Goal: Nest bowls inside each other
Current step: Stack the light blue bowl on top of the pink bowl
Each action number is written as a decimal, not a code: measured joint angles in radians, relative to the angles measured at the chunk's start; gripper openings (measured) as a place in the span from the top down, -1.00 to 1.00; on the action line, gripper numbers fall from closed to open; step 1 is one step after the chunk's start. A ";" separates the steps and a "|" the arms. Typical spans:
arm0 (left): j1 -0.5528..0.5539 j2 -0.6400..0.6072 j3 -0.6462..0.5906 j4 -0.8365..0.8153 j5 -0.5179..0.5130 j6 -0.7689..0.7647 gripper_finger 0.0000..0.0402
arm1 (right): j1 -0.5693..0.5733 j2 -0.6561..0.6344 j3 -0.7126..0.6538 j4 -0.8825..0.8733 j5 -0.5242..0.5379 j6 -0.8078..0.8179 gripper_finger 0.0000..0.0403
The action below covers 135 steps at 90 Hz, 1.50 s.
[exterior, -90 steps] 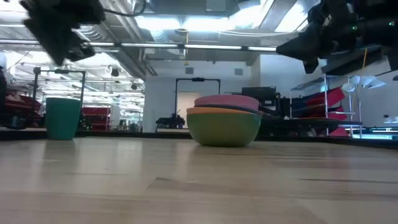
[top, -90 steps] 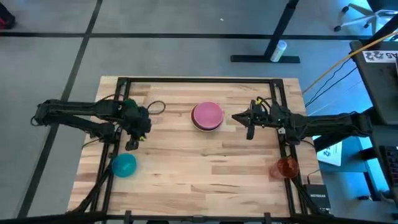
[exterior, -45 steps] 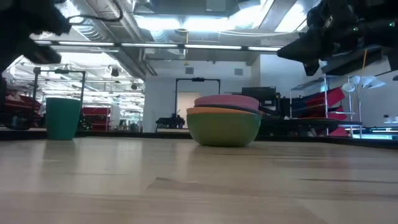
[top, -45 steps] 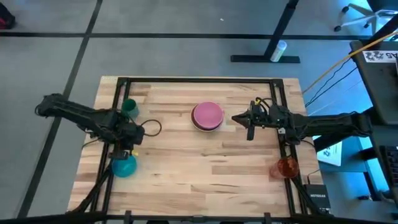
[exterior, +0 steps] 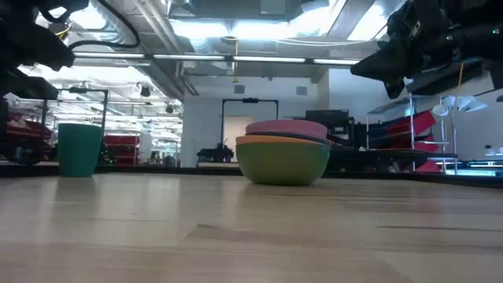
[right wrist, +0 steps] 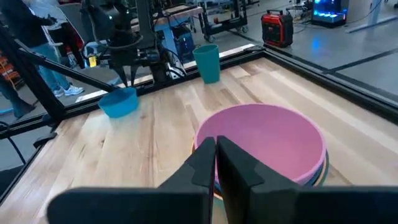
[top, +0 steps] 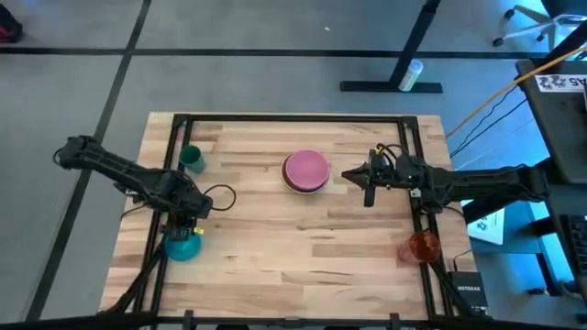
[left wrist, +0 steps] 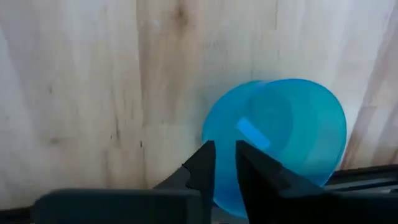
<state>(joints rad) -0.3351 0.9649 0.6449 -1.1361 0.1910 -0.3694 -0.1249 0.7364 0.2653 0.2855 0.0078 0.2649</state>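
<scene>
The left gripper (top: 186, 226) hangs right over the bright blue bowl (top: 182, 245) near the table's (top: 303, 247) front-left corner, jaws drawn narrow with only a slim gap, nothing between them. At the table's middle the pink bowl (top: 305, 170) tops the nested stack, an orange rim and green bowl (exterior: 282, 164) showing beneath it. The right gripper (top: 370, 181) waits in the air just right of that stack, fingers pressed together and empty. A dark-green cup (top: 191, 159) stands back left.
</scene>
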 joint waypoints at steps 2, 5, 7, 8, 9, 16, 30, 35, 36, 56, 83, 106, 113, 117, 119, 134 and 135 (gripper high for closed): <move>-0.002 0.000 0.000 0.000 0.000 -0.006 0.70 | 0.000 0.000 0.000 0.000 0.000 0.000 1.00; -0.005 0.000 0.000 0.001 0.000 -0.013 0.67 | 0.000 0.000 0.000 0.000 0.000 0.000 1.00; -0.006 0.000 0.000 0.001 0.000 -0.016 0.66 | 0.000 0.000 0.000 0.000 0.000 0.000 1.00; -0.006 0.001 0.000 0.001 0.000 -0.017 0.65 | 0.000 0.000 0.000 0.000 0.000 0.000 1.00; -0.007 0.001 0.000 0.001 0.000 -0.017 0.64 | 0.000 0.000 0.000 0.000 0.000 0.000 1.00; -0.008 0.001 0.000 0.000 -0.002 -0.022 0.60 | 0.000 0.000 0.000 0.000 0.000 0.000 1.00; -0.008 0.025 0.000 -0.002 -0.011 -0.049 0.53 | 0.000 0.000 0.000 -0.003 0.000 0.000 1.00; -0.008 0.042 0.000 0.000 -0.011 -0.046 0.53 | 0.000 0.000 0.000 -0.005 0.000 0.000 1.00; -0.008 0.046 0.000 0.001 -0.011 -0.045 0.53 | 0.000 0.000 0.000 -0.006 0.000 0.000 1.00; -0.008 0.119 0.000 0.025 -0.028 -0.020 0.52 | 0.000 0.000 0.000 -0.006 0.000 0.000 1.00; -0.008 0.182 0.000 0.095 -0.029 -0.021 0.52 | 0.000 0.000 0.000 -0.005 0.000 0.000 1.00; -0.032 0.217 0.000 0.101 -0.028 -0.018 0.52 | 0.000 0.000 0.000 -0.005 0.000 0.000 1.00; -0.040 0.223 0.000 0.101 -0.028 -0.024 0.52 | 0.000 0.000 0.000 -0.005 0.000 0.000 1.00; -0.044 0.224 0.000 0.101 -0.028 -0.035 0.52 | 0.000 0.000 0.000 -0.005 0.000 0.000 1.00; -0.047 0.224 0.000 0.101 -0.027 -0.040 0.52 | 0.000 0.000 0.000 -0.005 0.000 0.000 1.00; -0.052 0.221 0.009 0.097 0.056 -0.070 0.52 | 0.000 0.000 0.000 -0.005 0.000 0.000 1.00; -0.052 0.222 0.011 0.097 0.059 -0.074 0.52 | 0.000 0.000 0.000 -0.005 0.000 0.000 1.00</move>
<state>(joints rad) -0.3870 1.1865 0.6563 -1.0390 0.2499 -0.4429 -0.1247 0.7364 0.2653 0.2806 0.0074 0.2649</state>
